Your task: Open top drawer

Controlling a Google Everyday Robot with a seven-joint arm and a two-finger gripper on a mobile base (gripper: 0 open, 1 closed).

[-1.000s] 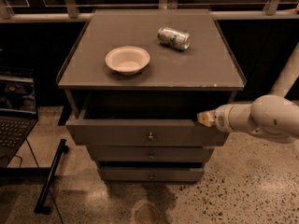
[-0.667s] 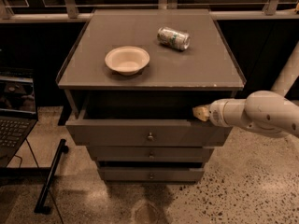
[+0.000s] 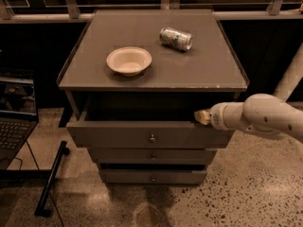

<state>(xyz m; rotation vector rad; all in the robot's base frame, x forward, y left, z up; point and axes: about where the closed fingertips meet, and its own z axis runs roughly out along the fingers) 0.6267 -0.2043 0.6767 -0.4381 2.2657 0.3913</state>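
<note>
The top drawer point(image 3: 113, 135), grey-brown and flat-fronted with one small round metal knob point(image 3: 152, 138) at centre, stands pulled partly out, its dark inside showing. The end effector point(image 3: 202, 117) sits at its upper right edge.

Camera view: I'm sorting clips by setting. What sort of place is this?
Probably an office or lab corner: a speckled hard floor, an open laptop at left, a grey drawer cabinet. The hand sits at the right edge of the pulled-out top drawer.

The arm point(image 3: 265, 118) extends horizontally from the right, tool point(image 3: 202, 117) pointing left.
</note>
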